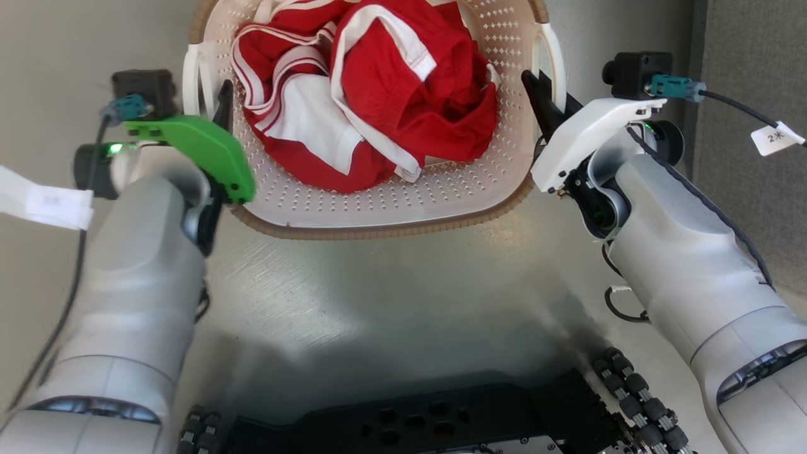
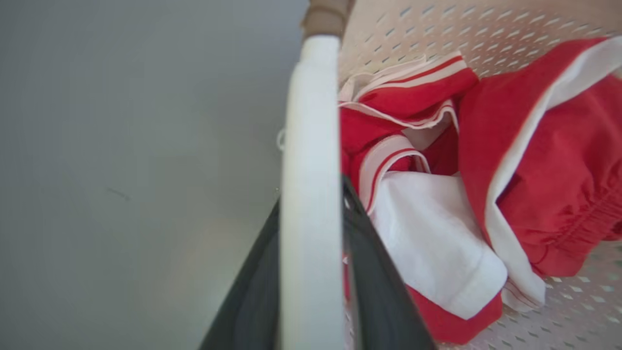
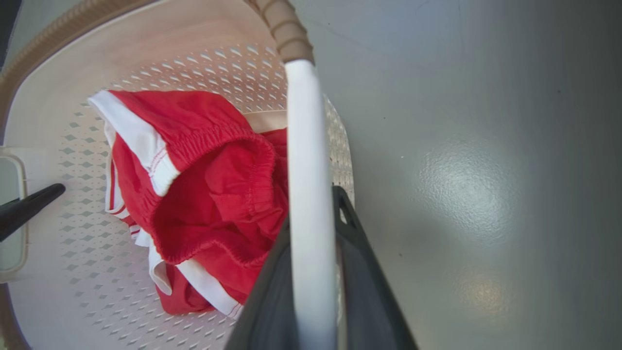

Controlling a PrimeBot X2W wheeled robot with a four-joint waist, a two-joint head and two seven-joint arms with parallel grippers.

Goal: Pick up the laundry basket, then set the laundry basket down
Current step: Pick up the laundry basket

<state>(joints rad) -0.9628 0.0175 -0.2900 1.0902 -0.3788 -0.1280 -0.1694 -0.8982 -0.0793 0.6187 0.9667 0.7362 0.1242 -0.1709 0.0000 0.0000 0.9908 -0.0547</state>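
The laundry basket (image 1: 386, 228) sits straight ahead of the robot, over the glossy grey floor (image 1: 403, 302) and between the two arms. Its far end is cut off by the top edge of the head view. Whether its base rests on the floor or hangs just above it I cannot tell. Inside lies a crumpled heap of red and white clothing (image 1: 403, 94) (shorts with an elastic waistband among it, by the right wrist view) that covers most of the perforated bottom.

The left gripper (image 2: 311, 194) is at the basket's left handle (image 2: 311, 121). One dark finger (image 2: 252, 296) lies outside the white loop and the other inside, and the jaws are still closing on the handle. The right gripper (image 3: 313, 209) does the same at the right handle (image 3: 302, 146), its fingers (image 3: 369, 291) hugging the white bar from both sides. In the head view the left wrist wears a green cover (image 1: 202, 148) and the right a white cover (image 1: 586, 135), each just beside the basket's rim.

Nearer the camera, the robot's black base (image 1: 429, 416) with its roller wheels (image 1: 637, 403) stands apart from the basket. A grey panel (image 1: 750, 63) runs up the right edge.
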